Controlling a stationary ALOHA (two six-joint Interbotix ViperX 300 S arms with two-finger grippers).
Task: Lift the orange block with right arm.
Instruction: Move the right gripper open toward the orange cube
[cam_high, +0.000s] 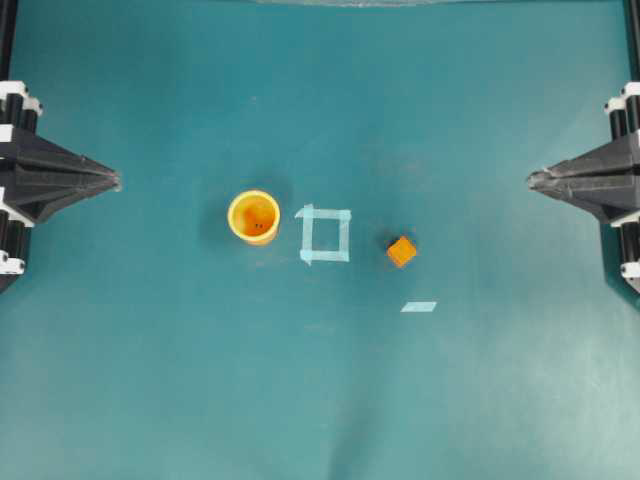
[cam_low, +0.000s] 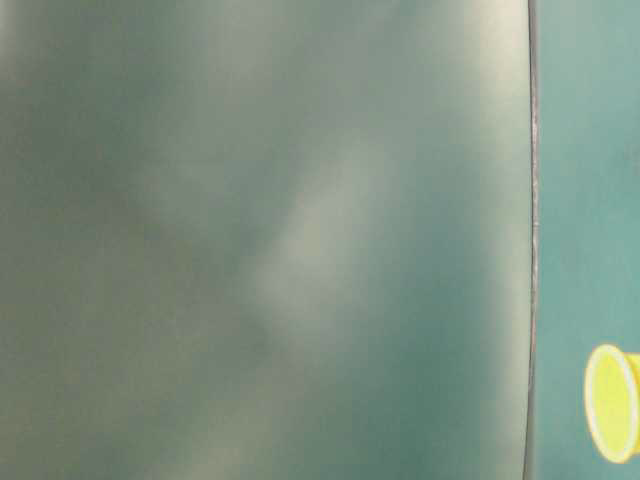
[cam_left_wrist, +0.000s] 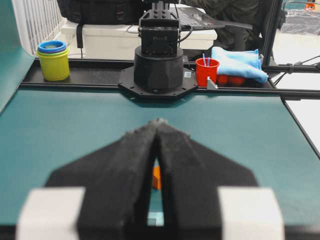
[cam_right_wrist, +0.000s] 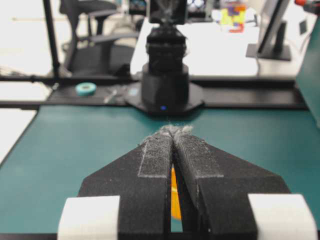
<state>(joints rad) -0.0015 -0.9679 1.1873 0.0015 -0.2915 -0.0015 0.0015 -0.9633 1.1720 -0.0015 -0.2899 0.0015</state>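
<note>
Tool, right: right tool (cam_high: 531, 180) sits pressed together at the 3 o'clock edge of the tabletop (cam_high: 150, 380), fingertips meeting in a point, pinching nothing; its own wrist view shows the two fingers meeting at the tips, with a narrow gap below.
Tool, left: left tool (cam_high: 116, 181) mirrors it at the 9 o'clock edge, likewise pressed together and empty.
Task thing: orange block (cam_high: 402, 251) rests flat on the tabletop just past centre toward 3 o'clock, turned corner-on, well apart from the right tool and touched by nothing.
Progress: by my reckoning nothing is done yet; the block is still down, and reach, spreading of the fingers, pinch and lift are all left.
Nearest neighbours: tape square (cam_high: 325, 235) lies at centre, between the block and the yellow cup (cam_high: 254, 217), which stands upright toward 9 o'clock with its hollow mouth up; a loose tape strip (cam_high: 419, 306) lies near the block toward 5 o'clock.
Count, tabletop: one block, one cup, one tape square, one tape strip, two tools.
Far, left wrist view: beyond the opposite arm base stand one stack of cups (cam_left_wrist: 52, 60), one red cup (cam_left_wrist: 207, 71) and one blue cloth (cam_left_wrist: 237, 62).
Far, right wrist view: one teal tape roll (cam_right_wrist: 86, 88) lies off the tabletop edge.
Table-level view: mostly blurred and blocked; only a yellow cup rim shows.
</note>
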